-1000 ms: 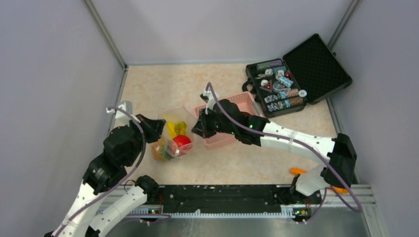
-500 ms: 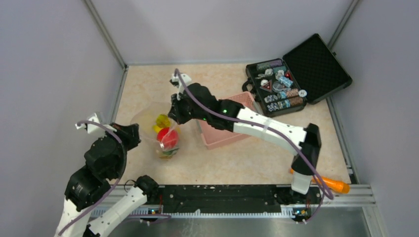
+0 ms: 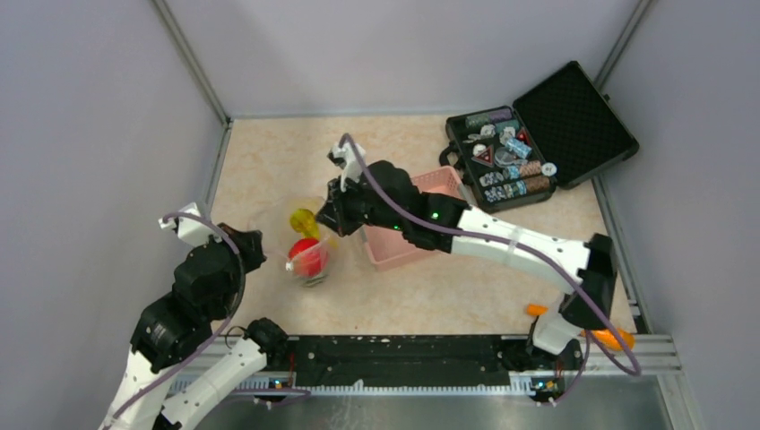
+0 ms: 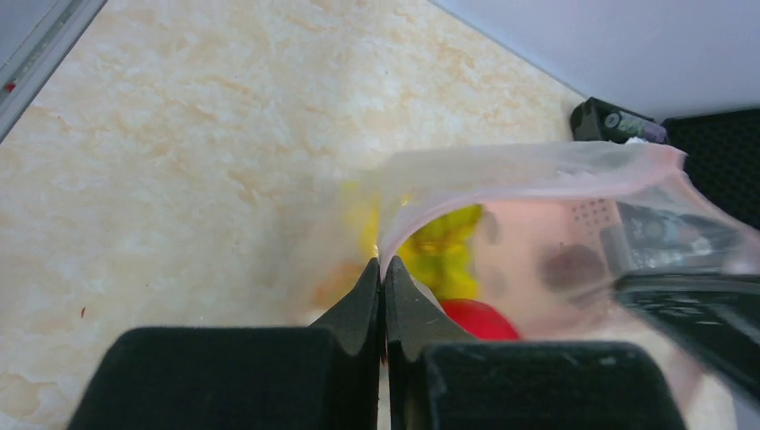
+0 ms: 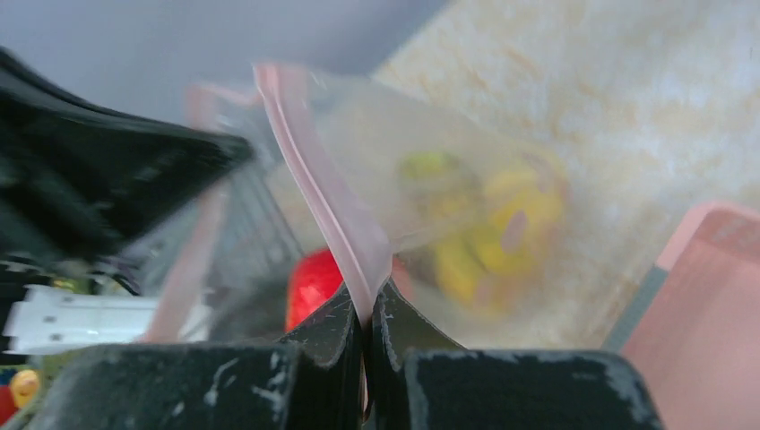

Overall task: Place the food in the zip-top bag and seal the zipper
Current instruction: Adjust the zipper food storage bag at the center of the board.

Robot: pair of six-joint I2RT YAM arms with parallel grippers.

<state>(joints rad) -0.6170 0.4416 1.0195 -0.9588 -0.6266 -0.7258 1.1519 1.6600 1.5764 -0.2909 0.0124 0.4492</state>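
Your zip-top bag (image 4: pixel 547 233) is stretched between both pincers over the counter (image 3: pixel 269 152), with the yellow banana bunch (image 3: pixel 299 219) and red round fruit (image 3: pixel 308 255) inside. Your left pincer (image 4: pixel 384 269) is pressed together on its left mouth edge. Your right pincer (image 5: pixel 366 300) pinches the pink zipper (image 5: pixel 315 184) at the opposite end, near the pink basket (image 3: pixel 408 255).
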